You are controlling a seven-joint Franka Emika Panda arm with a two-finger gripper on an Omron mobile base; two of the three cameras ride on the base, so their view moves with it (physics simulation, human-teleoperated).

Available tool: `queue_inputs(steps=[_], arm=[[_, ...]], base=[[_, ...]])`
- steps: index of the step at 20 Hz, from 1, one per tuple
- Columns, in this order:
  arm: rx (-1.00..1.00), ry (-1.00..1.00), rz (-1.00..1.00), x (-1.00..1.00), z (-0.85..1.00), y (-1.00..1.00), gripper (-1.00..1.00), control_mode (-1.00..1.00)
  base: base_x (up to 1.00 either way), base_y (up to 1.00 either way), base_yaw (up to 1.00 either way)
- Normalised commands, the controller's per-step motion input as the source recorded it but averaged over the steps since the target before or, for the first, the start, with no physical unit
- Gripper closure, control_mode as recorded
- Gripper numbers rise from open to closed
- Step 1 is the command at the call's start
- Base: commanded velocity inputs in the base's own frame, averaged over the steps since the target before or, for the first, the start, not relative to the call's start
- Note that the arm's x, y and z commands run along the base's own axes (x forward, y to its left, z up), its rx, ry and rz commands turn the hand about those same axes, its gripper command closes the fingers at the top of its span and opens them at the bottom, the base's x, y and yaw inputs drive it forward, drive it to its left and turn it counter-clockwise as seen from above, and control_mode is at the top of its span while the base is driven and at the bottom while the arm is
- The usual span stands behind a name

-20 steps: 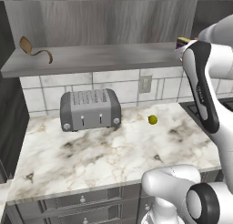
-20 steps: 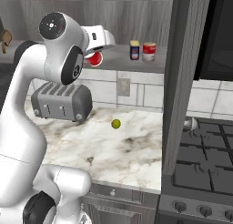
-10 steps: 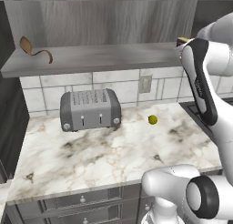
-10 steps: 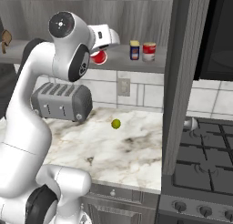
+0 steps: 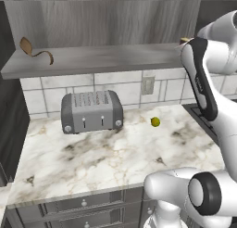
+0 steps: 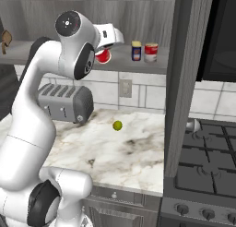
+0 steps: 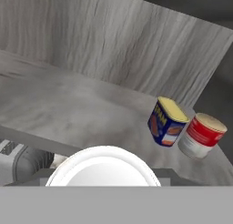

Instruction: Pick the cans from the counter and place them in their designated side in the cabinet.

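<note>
- One red can [image 6: 103,57] with a white lid sits pinched in the gripper [image 6: 106,48]. The jaws are partly spread around its body. It hangs at shelf height, off the counter [image 5: 92,162], and in the hand view its round white lid takes up the 6 o'clock edge
- Two cans stand on the cabinet [image 5: 97,60] shelf already. In the hand view the dark blue can [image 7: 166,121] with the yellow top lies at about 2 o'clock from the held lid. The red can with a white middle band [image 7: 201,135] stands just beside it, further toward 3 o'clock, and I cannot tell whether the two touch
- From the right base view both stand at 3 o'clock of the held can, near the cabinet's dark side panel. The shelf between them and the gripper is bare
- My reading is that the step in hand is carrying the red can in over the shelf edge and setting it down on its proper side
- To do it well, keep the can upright and the grip firm. Bring its base fully over the grey wood-grain board before lowering. Choose a bare spot short of the blue can so neither neighbour gets knocked. Release only once the base rests flat, then draw the fingers straight back
- Down on the counter are the toaster [image 5: 91,111] at 9 o'clock and the small yellow-green ball [image 5: 155,122] at 3 o'clock in the left base view. Both are well below the hand and out of its way
</note>
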Motion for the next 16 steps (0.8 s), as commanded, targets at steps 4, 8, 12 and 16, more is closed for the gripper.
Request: queue_inputs(steps=[4, 8, 12, 16], arm=[[0.0, 0.0, 0.0, 0.19, 0.0, -0.04, 1.0, -1.0], [0.0, 0.0, 0.0, 0.2, 0.0, -0.03, 1.0, -1.0], [0.0, 0.01, 0.0, 0.19, 0.0, -0.03, 1.0, -1.0], [0.0, 0.03, 0.0, 0.19, 0.0, -0.03, 1.0, -1.0]], base=[[0.0, 0.0, 0.0], [0.0, 0.0, 0.0], [0.0, 0.0, 0.0], [0.0, 0.0, 0.0]])
